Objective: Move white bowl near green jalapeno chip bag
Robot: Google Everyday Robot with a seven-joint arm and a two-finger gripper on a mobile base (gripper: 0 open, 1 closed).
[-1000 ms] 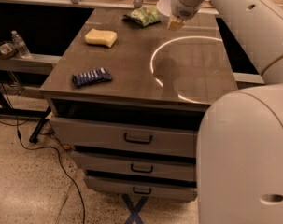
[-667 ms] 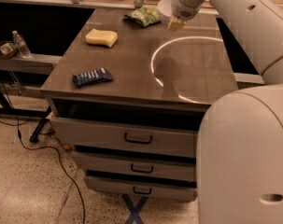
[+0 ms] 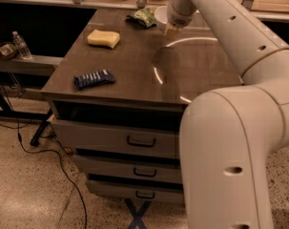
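My own white arm point(image 3: 230, 161) fills the near right of the scene, rising from a thick elbow and reaching over the counter point(image 3: 134, 63). Below the counter's front edge sit three grey drawers point(image 3: 134, 142) with dark handles, and a black cable point(image 3: 48, 156) trails across the speckled floor at left.

On the near left of the counter lies a dark blue snack bar point(image 3: 94, 78). Farther back on the same side rests a yellow sponge point(image 3: 104, 38). Neither has shifted since a second ago. A bright arc of reflected light point(image 3: 158, 75) curves across the counter's right half.

At the far edge, my pincer point(image 3: 171, 29) points down, close over the counter and right against the white bowl point(image 3: 159, 16). It has moved left and lower than a second ago. The bowl has moved with it and now sits just beside the green jalapeno chip bag point(image 3: 144, 16), on the bag's right, with my wrist covering part of it. I cannot tell whether the pincer is clenched on the bowl or released, nor whether the bowl touches the counter. The bag lies where it did before. A water bottle point(image 3: 21, 44) stands on a low shelf at far left.
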